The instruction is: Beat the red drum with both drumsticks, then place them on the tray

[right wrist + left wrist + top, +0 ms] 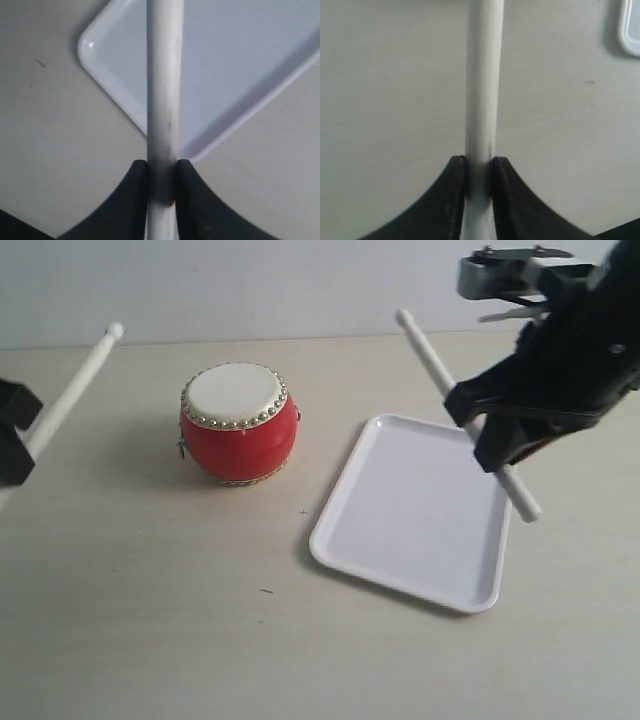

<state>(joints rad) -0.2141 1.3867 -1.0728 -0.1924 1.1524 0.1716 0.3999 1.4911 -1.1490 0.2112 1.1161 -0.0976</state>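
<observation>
The red drum [238,425] with its cream skin stands on the table, left of centre. To its right lies the white tray [345,540]. My left gripper [22,440], at the far left edge, is shut on one drumstick [75,390] whose tip points up and right, left of the drum. In the left wrist view that drumstick [483,85] runs up from the left gripper [480,167]. My right gripper [490,425] is shut on the other drumstick [430,355], held slanted above the tray's far side. The right wrist view shows that drumstick [163,90] clamped in the right gripper [162,170] over the tray [240,60].
The pale wooden table [150,620] stretches in front of the drum and tray. A light wall [260,285] closes the back. The right arm's black body [580,350] hangs over the tray's right end.
</observation>
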